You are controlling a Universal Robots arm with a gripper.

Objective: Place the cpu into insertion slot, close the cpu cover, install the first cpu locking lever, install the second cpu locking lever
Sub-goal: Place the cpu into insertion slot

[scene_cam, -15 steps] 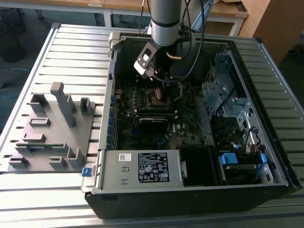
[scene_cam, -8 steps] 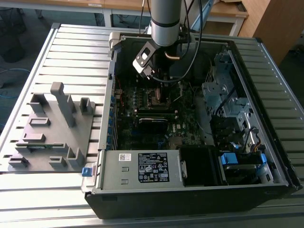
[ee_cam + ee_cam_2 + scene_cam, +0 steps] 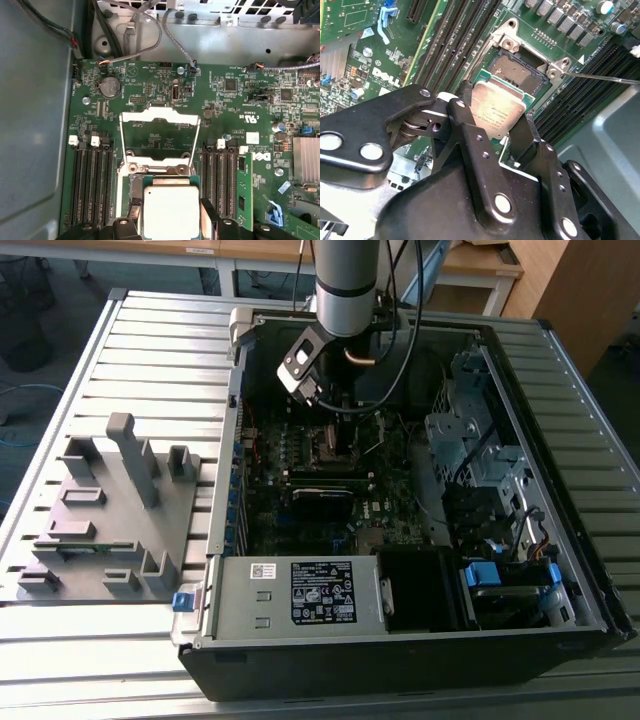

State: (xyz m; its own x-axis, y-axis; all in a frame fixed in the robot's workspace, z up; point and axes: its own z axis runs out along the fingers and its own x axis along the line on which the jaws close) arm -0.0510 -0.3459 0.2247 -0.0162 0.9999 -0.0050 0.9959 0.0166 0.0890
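My gripper hangs inside the open computer case, low over the green board. In both wrist views its black fingers are shut on the cpu, a flat silver square with a green edge. The cpu sits over the insertion slot, offset so that part of the dark centre shows beyond it. In the first wrist view a strip of the insertion slot shows beside the chip. The cpu cover is swung open past the slot, its window showing green board. A thin locking lever sticks out sideways.
Long black memory slots flank the socket on both sides. The case walls, loose cables and a drive cage ring the board. The power supply is at the case front. A grey fixture plate lies at the exterior view's left.
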